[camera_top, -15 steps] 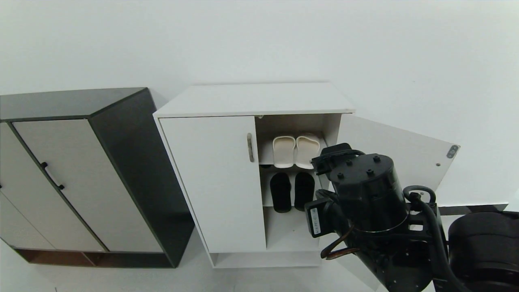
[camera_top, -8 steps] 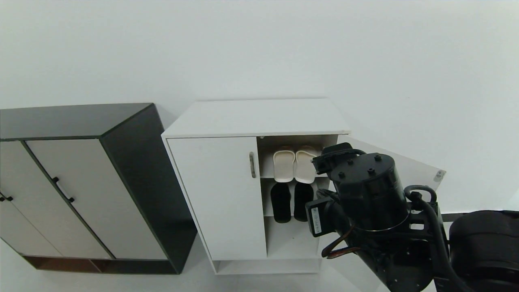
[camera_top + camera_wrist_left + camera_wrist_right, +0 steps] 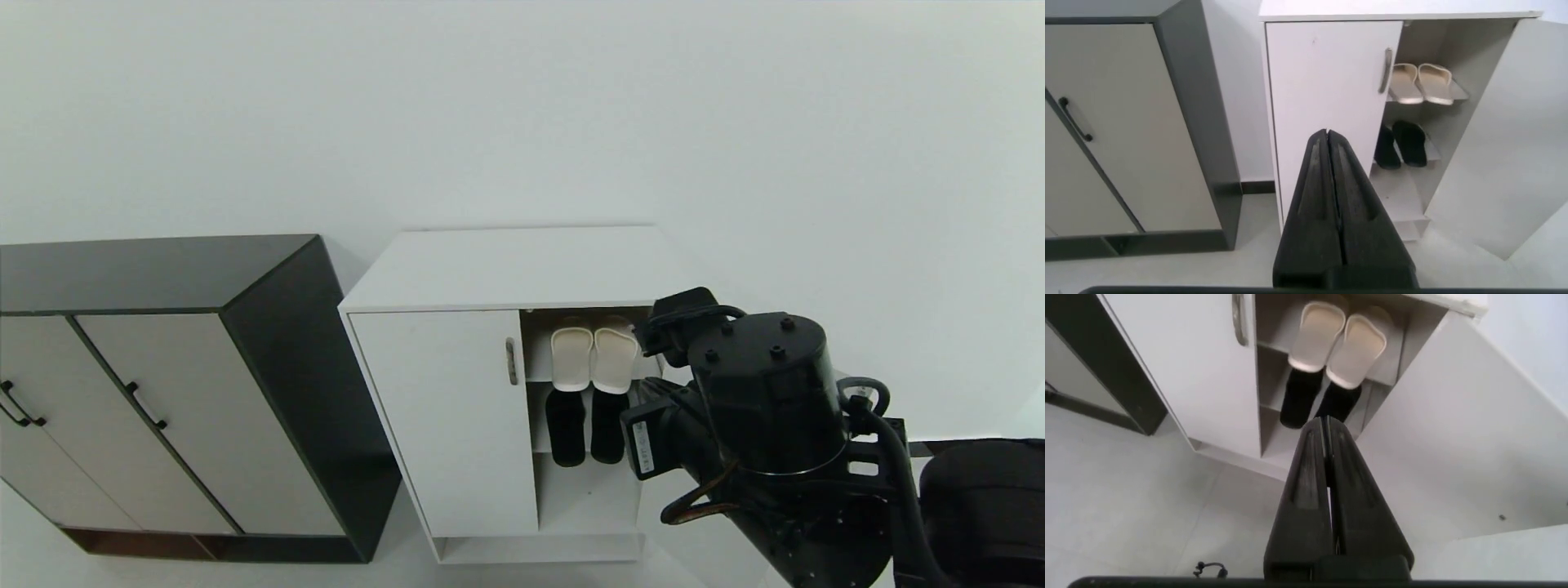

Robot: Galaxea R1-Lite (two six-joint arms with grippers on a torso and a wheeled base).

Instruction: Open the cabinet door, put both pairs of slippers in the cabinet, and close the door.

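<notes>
both slipper pairs inside the white cabinet (image 3: 506, 265), its door (image 3: 1437, 441) open
white slippers (image 3: 594, 358) on the upper shelf, black slippers (image 3: 586, 425) just below; left claw (image 3: 1328, 139) and right claw (image 3: 1327, 425) both closed, empty.

Black right arm (image 3: 763, 400): round housing dotted with screw heads, white label (image 3: 638, 447), looping cable (image 3: 888, 445); right gripper (image 3: 1324, 423) has tapered black jaws

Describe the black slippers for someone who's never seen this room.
Find the white cabinet beside the dark cabinet, open on its right. Inside, the black slippers sit one shelf below the white slippers. They are the only dark pair.
</notes>
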